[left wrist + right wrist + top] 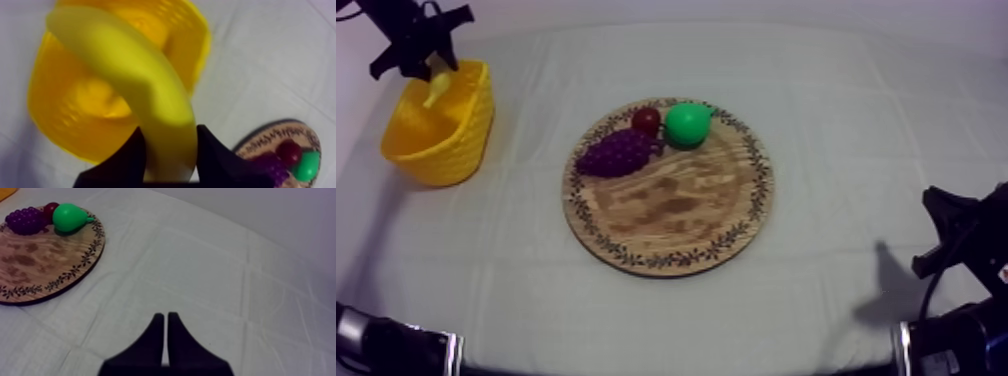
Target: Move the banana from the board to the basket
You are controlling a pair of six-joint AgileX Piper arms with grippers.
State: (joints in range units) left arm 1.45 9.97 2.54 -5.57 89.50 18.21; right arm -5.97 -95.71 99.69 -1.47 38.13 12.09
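**Banana (150, 95), curved yellow toy fruit: held over the basket, release pending**

Location. Off the round wooden board with a patterned rim (676, 215). It hangs at the table's far left over the mouth of the yellow woven-look basket (446, 150). In the top view its lower end sits at about rim level. Whether it touches the basket's inside cannot be told.

Holder. Left gripper (428, 60), two black fingers clamped on the banana near one end, one finger on each flank. Gripping at the end leaves most of the length free to point down into the opening. By my reading, a simple parting of the fingers should drop it inside rather than onto the rim.

Receiver. Basket upright, mouth upward, well apart from the board on the grey-white cloth (856, 120).

Idle unit. Right gripper (166, 316), fingers pressed together as a narrow wedge with nothing between them, low at its own side of the table and apart from the board. Probable reason: the basket sits on the left, so the job falls to the left arm alone.

Other stock, grouped at the board's far rim: bunch of purple grapes (618, 153), small red fruit (646, 121), green pear (688, 124). The three touch or lie just beside one another. The task does not call for them.

Status, judged: carry complete, only the release is left. Risk: a curved piece may catch on the rim if let go off-centre.
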